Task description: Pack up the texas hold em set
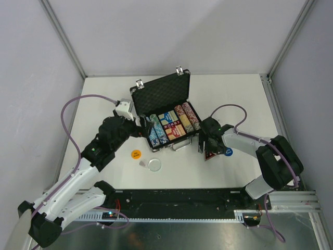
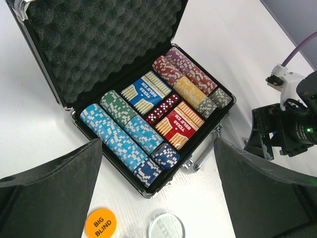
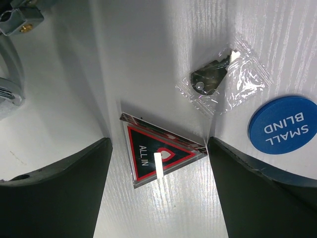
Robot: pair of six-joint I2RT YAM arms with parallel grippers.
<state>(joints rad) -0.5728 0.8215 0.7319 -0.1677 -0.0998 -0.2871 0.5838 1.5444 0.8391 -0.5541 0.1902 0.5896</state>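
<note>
The black silver-trimmed case (image 1: 160, 95) of the texas hold em set lies open, its foam lid (image 2: 99, 44) tilted back. It holds rows of chips (image 2: 121, 131), two card decks (image 2: 181, 124), and red dice (image 2: 162, 108). My left gripper (image 1: 144, 128) hovers open over the case's left edge. In front of it an orange BIG BLIND button (image 2: 100, 223) and a clear round button (image 2: 167, 227) lie on the table. My right gripper (image 3: 159, 144) stands open astride the flat red ALL IN triangle (image 3: 158, 153), right of the case (image 1: 209, 156).
A blue SMALL BLIND button (image 3: 283, 125) lies just right of the right gripper. A small clear bag with keys (image 3: 223, 82) rests beyond the triangle. The case's handle (image 2: 204, 156) faces the arms. Side walls enclose the white table (image 1: 104, 94).
</note>
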